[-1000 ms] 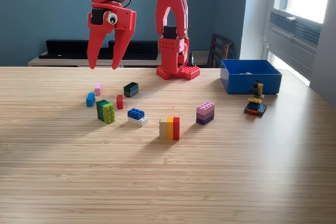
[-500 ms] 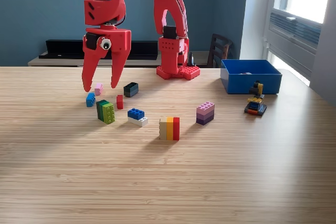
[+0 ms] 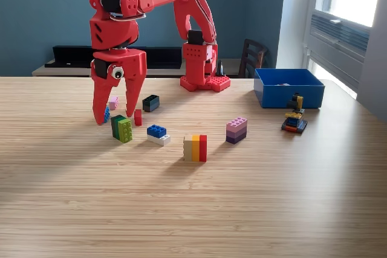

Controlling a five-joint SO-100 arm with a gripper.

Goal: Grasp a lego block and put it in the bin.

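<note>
jaws of the red gripper [image 3: 113, 113] gape wide and empty near the green block pair, toward the table's far left; blue bin [image 3: 288, 87] sits far right.

The gripper [image 3: 113, 115] hangs jaws apart in the thick of the clutter: a light blue block [image 3: 106, 113] by its nine o'clock tip, a pink block [image 3: 113, 102] behind, a green block pair [image 3: 121, 129] at five o'clock, a small red block [image 3: 138, 117] at three. Toward the bin [image 3: 288, 87], open tabletop [image 3: 193, 209] runs between the purple stack [image 3: 236, 130] and the arm's base [image 3: 204, 81]. A dark stack [image 3: 294, 119] crowds the bin's near wall.
</note>
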